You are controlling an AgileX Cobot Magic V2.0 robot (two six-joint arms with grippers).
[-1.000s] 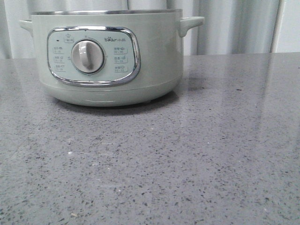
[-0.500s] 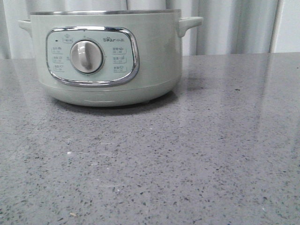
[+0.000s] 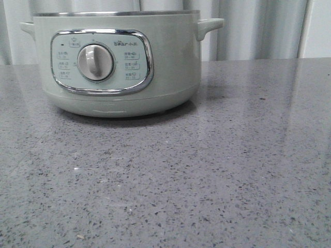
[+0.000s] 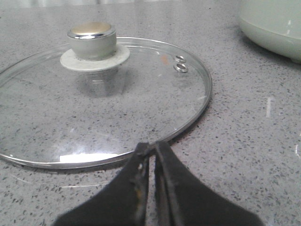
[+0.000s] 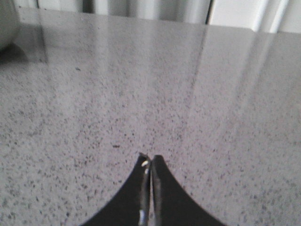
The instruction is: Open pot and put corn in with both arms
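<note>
Left gripper (image 4: 151, 149): fingers pressed together, holding nothing, tips just beside the steel rim of the glass lid (image 4: 101, 101). Lid lies flat on the grey speckled counter (image 3: 207, 170), knob (image 4: 92, 38) up, off the pot (image 3: 116, 62). Right gripper (image 5: 150, 160): fingers pressed together, empty, over bare counter. Pot stands far left on the counter, dial (image 3: 95, 62) facing the front camera; its inside cannot be seen. Corn not visible in any view

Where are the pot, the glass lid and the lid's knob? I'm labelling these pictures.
pot (image 3: 170, 67): front view, on its pale-green side wall, right of the control panel.
glass lid (image 4: 141, 108): left wrist view, on the clear glass, lying flat on the counter.
knob (image 4: 91, 37): left wrist view, on its side.
</note>
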